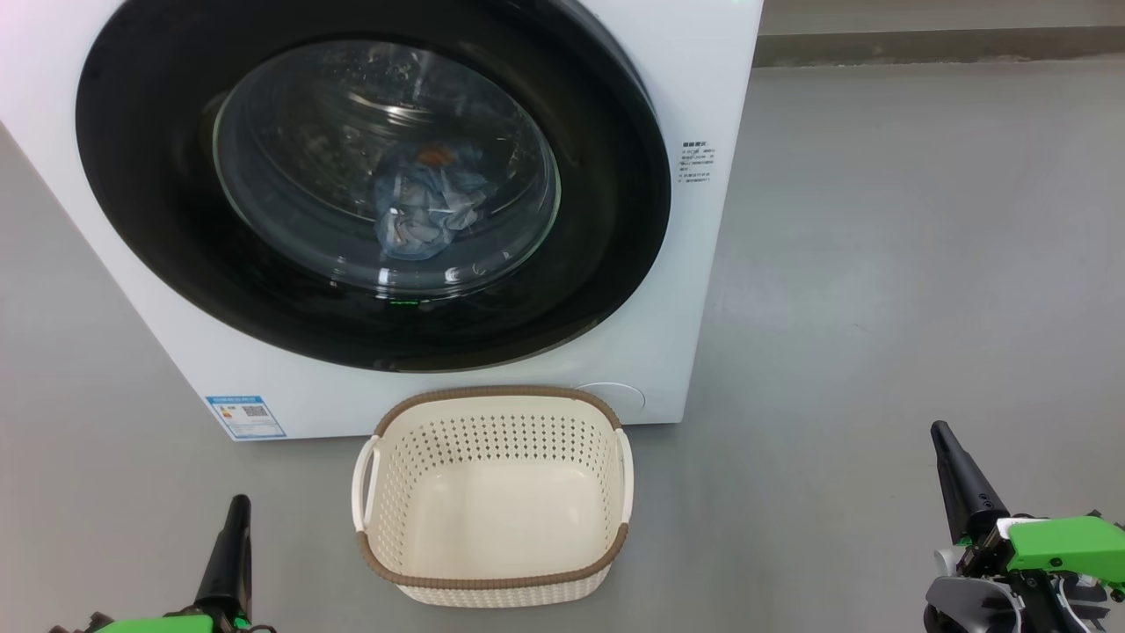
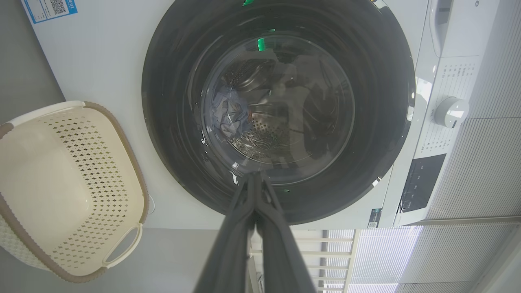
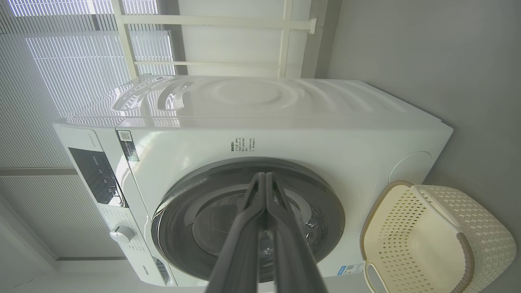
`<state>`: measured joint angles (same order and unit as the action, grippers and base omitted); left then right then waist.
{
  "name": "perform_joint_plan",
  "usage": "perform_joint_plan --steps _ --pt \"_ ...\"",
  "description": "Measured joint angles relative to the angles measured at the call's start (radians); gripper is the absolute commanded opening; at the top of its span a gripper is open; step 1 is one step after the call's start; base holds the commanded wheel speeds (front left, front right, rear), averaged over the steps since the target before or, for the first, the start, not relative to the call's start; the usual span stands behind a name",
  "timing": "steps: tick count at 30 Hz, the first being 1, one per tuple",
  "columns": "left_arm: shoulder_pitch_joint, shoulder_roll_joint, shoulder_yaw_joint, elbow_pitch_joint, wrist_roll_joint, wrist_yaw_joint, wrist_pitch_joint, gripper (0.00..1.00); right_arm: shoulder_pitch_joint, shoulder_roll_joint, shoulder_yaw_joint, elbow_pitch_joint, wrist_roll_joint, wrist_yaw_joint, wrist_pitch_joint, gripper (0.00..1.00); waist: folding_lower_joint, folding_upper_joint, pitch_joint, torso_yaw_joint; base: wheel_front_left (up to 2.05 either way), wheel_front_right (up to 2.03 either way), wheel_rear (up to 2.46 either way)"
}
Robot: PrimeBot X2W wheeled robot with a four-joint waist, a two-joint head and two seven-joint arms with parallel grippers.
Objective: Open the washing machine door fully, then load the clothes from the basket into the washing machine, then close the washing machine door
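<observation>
The white washing machine (image 1: 703, 290) stands ahead with its round black door (image 1: 132, 220) shut flat against the front. Behind the glass window lie the clothes (image 1: 426, 207), a light blue bundle with an orange spot, also visible as clothes (image 2: 230, 116) in the left wrist view. The cream basket (image 1: 492, 404) sits on the floor before the machine with nothing in it. My left gripper (image 1: 237, 503) is low at the left, shut and holding nothing. My right gripper (image 1: 940, 429) is low at the right, shut, holding nothing. Both are well back from the door.
Grey floor (image 1: 879, 264) stretches to the right of the machine. The machine's control panel and white dial (image 2: 451, 112) sit above the door. Window blinds (image 3: 61, 61) and a white frame stand behind the machine.
</observation>
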<state>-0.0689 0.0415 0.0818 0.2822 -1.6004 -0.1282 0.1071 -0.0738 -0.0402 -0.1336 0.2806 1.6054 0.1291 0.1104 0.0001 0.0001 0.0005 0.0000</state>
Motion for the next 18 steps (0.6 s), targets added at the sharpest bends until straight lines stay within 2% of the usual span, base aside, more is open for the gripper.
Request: perform_joint_plan --steps 18 --pt "0.0 0.0 0.0 0.0 0.0 0.0 0.0 0.0 0.0 0.0 0.0 0.0 0.0 0.0 0.0 0.0 0.0 0.0 0.0 0.0 0.0 0.0 0.0"
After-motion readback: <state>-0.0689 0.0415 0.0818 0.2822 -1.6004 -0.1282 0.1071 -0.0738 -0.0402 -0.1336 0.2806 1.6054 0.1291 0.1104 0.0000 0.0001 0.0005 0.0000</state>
